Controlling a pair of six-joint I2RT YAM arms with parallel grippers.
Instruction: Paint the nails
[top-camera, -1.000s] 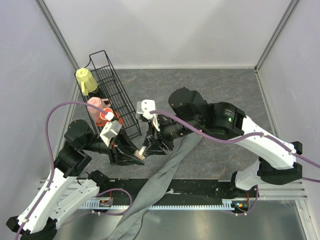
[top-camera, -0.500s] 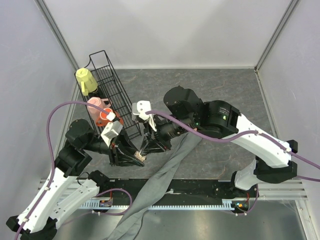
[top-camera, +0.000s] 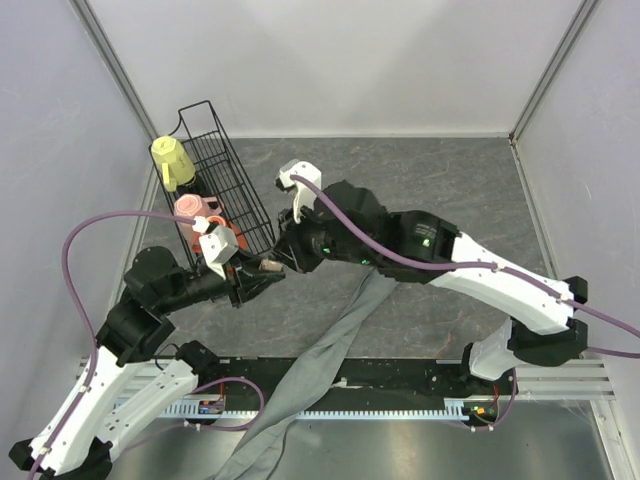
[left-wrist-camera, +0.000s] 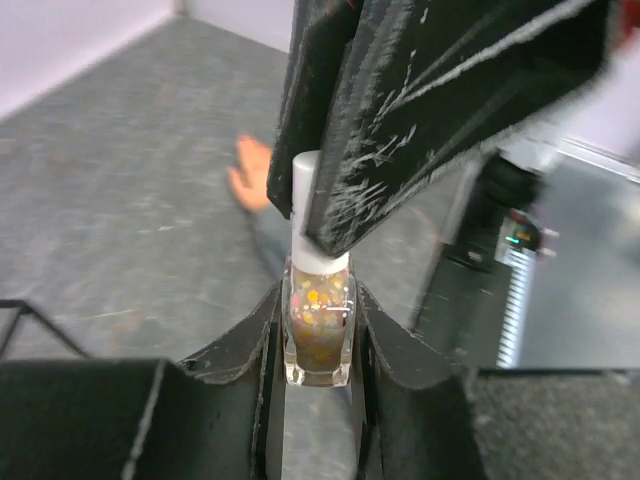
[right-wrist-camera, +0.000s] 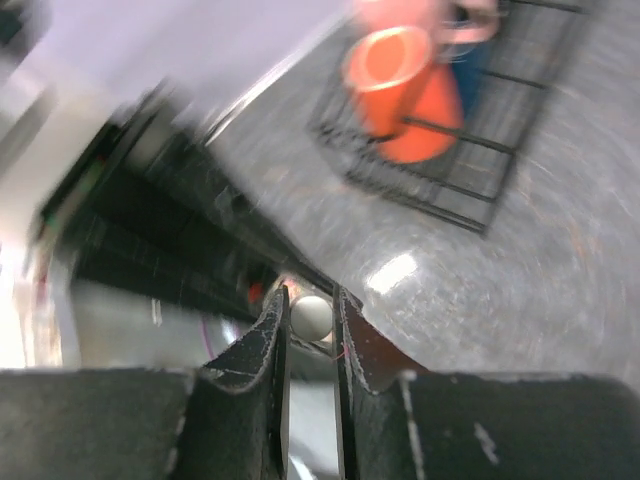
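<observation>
My left gripper (left-wrist-camera: 318, 335) is shut on a small glass bottle of glittery polish (left-wrist-camera: 318, 320), held off the table. My right gripper (right-wrist-camera: 311, 312) is shut on the bottle's white cap (right-wrist-camera: 311, 316); its dark fingers (left-wrist-camera: 400, 130) clamp the cap (left-wrist-camera: 310, 180) from above. In the top view the two grippers, left (top-camera: 258, 274) and right (top-camera: 284, 256), meet beside the rack with the bottle (top-camera: 270, 266) between them. The mannequin hand (left-wrist-camera: 250, 172) is a peach blur on the table beyond the bottle, too blurred to make out the nails. Its grey sleeve (top-camera: 335, 345) trails toward the near edge.
A black wire rack (top-camera: 228, 170) stands at the left, close to both grippers, holding a yellow cup (top-camera: 172, 160), a pink cup (top-camera: 192, 208) and an orange cup (right-wrist-camera: 400, 90). A black rail (top-camera: 410, 375) runs along the near table edge.
Both grippers have moved away from the near edge toward the rack, bottle still in the left. The right gripper has closed on the cap, and its arm swung left.
</observation>
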